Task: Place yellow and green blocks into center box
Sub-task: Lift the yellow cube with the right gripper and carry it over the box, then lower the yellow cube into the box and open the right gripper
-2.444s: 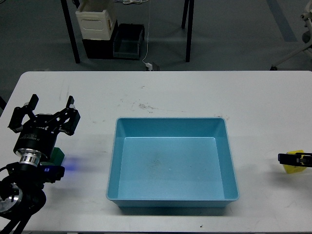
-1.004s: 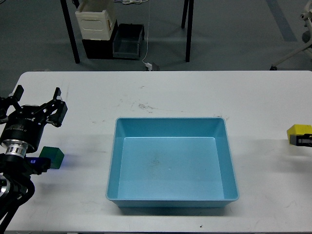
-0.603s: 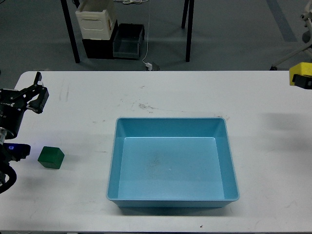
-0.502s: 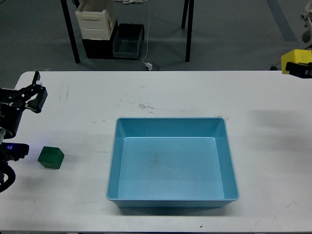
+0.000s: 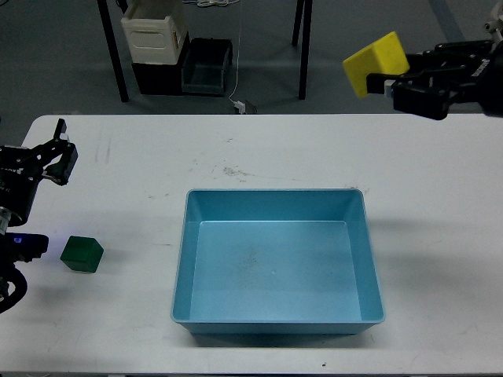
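A yellow block is held by my right gripper, raised high above the table, up and to the right of the blue box. The box sits in the middle of the white table and is empty. A green block lies on the table at the left, apart from the box. My left gripper is open and empty at the left edge, above and left of the green block.
The white table spans the view. Behind it on the floor stand a cream bin, a dark crate and black table legs.
My right arm has lifted the yellow block from the table's right edge and swung it up and to the left. My left gripper has drawn back left, uncovering the green block.
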### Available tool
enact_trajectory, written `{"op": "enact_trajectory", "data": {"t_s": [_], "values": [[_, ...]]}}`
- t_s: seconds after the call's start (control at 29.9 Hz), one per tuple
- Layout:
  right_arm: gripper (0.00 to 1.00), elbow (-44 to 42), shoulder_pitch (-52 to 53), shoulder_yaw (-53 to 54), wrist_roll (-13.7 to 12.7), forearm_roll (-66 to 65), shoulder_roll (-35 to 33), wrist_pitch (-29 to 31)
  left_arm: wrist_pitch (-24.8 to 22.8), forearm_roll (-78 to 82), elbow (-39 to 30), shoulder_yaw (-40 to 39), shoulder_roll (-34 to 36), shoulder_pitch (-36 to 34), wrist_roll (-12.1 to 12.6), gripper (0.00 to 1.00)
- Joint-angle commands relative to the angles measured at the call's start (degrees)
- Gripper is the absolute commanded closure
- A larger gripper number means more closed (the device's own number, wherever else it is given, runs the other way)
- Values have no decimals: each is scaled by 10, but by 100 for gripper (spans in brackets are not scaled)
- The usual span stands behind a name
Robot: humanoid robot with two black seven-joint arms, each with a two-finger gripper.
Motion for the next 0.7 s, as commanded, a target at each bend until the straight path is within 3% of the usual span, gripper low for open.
{"op": "enact_trajectory", "data": {"t_s": [0.0, 0.27, 0.67], "values": [[100, 10, 55, -101, 16, -23, 33, 0, 1, 0, 0, 0, -1, 0, -1, 0], [100, -8, 84, -232, 16, -133, 127, 0, 1, 0, 0, -3, -11, 1, -2, 0], [100, -105, 76, -300, 16, -220, 229, 0, 1, 0, 0, -6, -20, 2, -3, 0]]}}
